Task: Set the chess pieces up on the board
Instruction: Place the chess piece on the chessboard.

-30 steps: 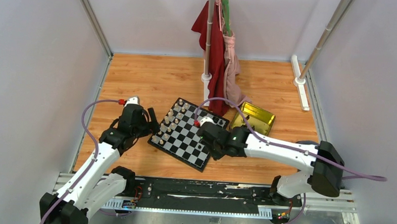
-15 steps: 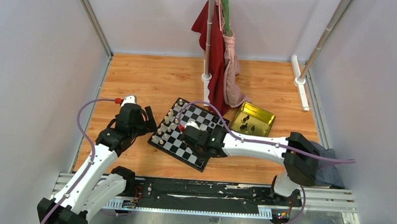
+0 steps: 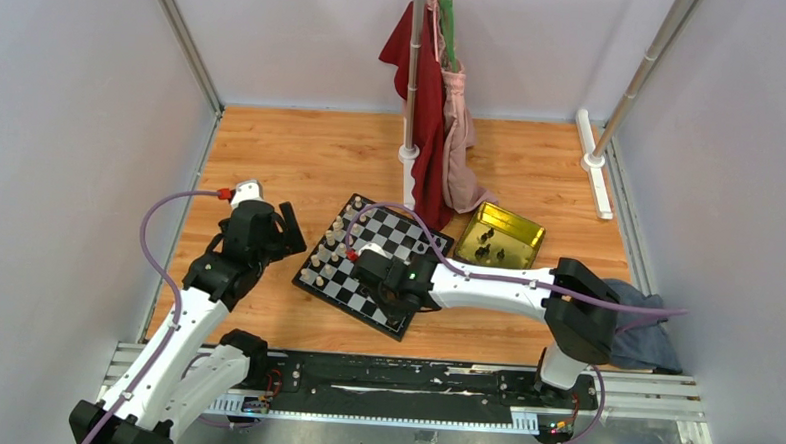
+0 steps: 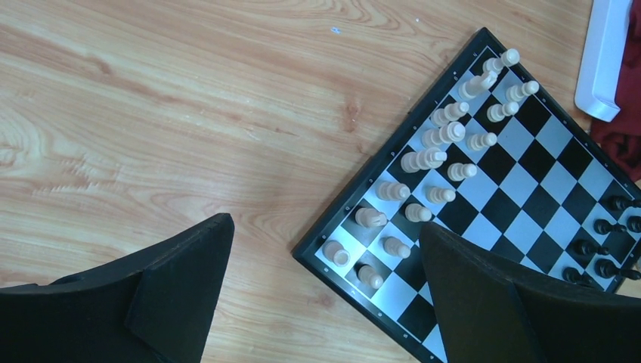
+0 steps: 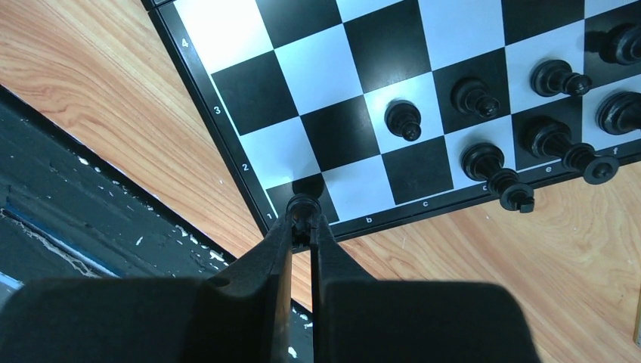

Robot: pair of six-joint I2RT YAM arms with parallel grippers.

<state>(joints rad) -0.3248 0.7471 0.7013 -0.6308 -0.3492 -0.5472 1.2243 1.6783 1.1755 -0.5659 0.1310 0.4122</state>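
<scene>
Wooden planking covered the desk [image 3: 272, 157], with a black rail [image 3: 402, 383] along its near edge. Just beyond that rail, the right end effector [image 5: 302, 219] was clenched on one tiny black chess piece [image 5: 302, 206], pinched at lower centre of the right wrist frame. Directly under it lay the near corner square of the board [image 5: 321, 64]; whether the piece touched it could not be told. With the piece's long axis roughly upright, a straight lowering likely remained. Other black pieces [image 5: 403, 119] stood toward the upper right. Left of the board in the top frame, the left end effector [image 4: 325, 231] hung released and wide, clearly the farther arm. Beyond, the gold tray [image 3: 529, 228] held a few more.
</scene>
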